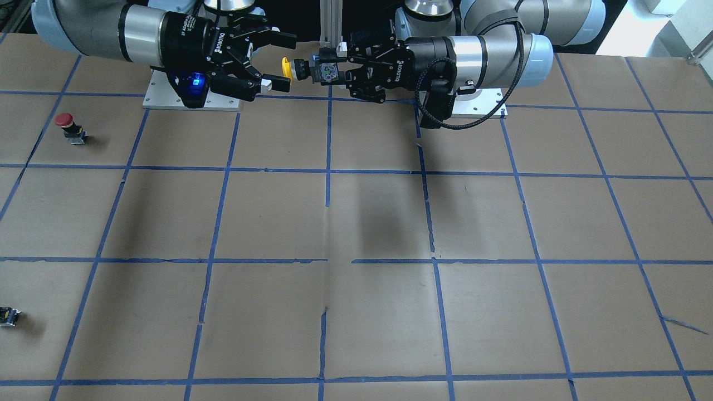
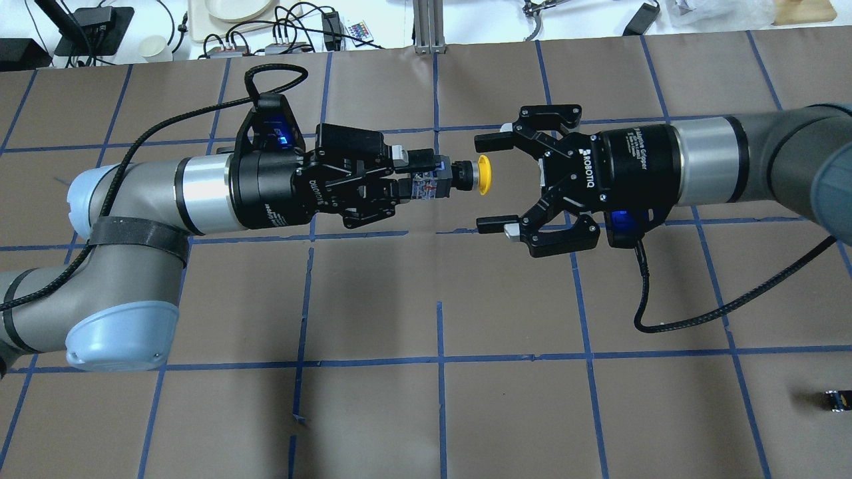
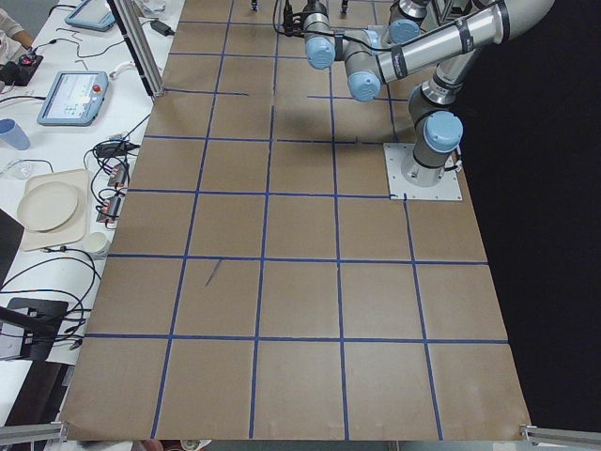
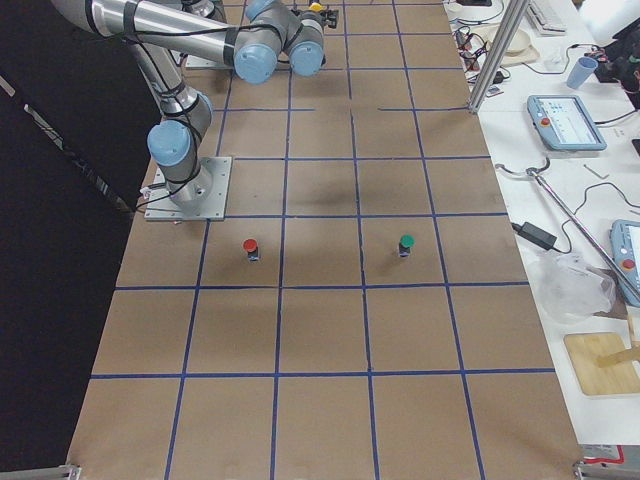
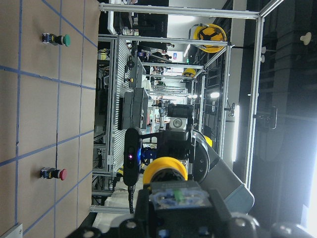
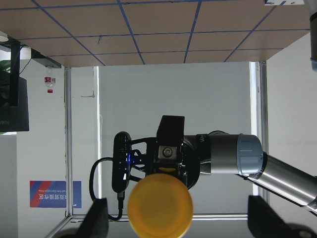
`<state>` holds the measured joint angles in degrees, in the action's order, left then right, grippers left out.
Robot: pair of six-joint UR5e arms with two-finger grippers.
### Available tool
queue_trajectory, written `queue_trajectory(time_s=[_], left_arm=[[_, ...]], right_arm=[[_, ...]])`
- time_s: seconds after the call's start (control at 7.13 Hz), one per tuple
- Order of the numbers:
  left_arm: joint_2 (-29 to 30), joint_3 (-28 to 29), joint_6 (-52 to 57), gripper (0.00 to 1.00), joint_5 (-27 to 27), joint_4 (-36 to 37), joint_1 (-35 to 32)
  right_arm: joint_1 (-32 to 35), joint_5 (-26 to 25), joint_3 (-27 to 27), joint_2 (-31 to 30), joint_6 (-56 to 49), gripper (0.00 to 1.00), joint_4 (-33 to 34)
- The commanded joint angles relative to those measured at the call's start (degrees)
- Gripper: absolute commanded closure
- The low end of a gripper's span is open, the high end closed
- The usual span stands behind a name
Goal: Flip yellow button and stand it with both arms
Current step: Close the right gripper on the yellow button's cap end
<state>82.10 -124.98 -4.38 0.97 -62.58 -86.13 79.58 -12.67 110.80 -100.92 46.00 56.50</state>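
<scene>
Two arms reach over a gridded table, seen from its end

The table (image 3: 300,310) is covered in brown paper crossed by blue tape lines. The near left arm (image 3: 423,47) stands on a metal plate (image 3: 402,180) by the table's right edge. Its silver link slants down and left to light blue joint caps near the top edge, where its tip is too small to make out. The far right arm (image 3: 406,11) shows only in part behind it. Along the left runs a white bench (image 3: 56,150) with a handheld screen (image 3: 73,97), a pale plate (image 3: 49,209), a blue cup (image 3: 11,133) and loose cables (image 3: 113,183), beside a metal post (image 3: 139,47).
</scene>
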Motion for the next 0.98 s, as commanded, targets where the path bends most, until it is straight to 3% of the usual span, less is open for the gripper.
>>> queue_trajectory(time_s=[0.0,0.14,0.42,0.56,0.7,0.84], left_arm=[[0.0,0.0,-0.1,0.92,0.0,0.0,0.0],[0.0,0.0,-0.1,0.92,0.0,0.0,0.0],[0.0,0.0,0.0,0.92,-0.1,0.0,0.0],[0.0,0.0,0.0,0.92,-0.1,0.1,0.0],[0.0,0.0,0.0,0.92,-0.1,0.1,0.0],[0.0,0.0,0.0,0.80,0.0,0.1,0.0]], right_arm=[[0.1,0.0,0.0,-0.2,0.1,0.02,-0.1],[0.1,-0.1,0.0,-0.2,0.1,0.12,-0.1],[0.1,0.1,-0.1,0.0,0.0,0.60,-0.1],[0.1,0.1,-0.3,0.1,0.1,0.77,-0.1],[0.0,0.2,-0.2,0.1,0.1,0.90,-0.2],[0.0,0.2,-0.3,0.0,0.1,0.93,-0.3]])
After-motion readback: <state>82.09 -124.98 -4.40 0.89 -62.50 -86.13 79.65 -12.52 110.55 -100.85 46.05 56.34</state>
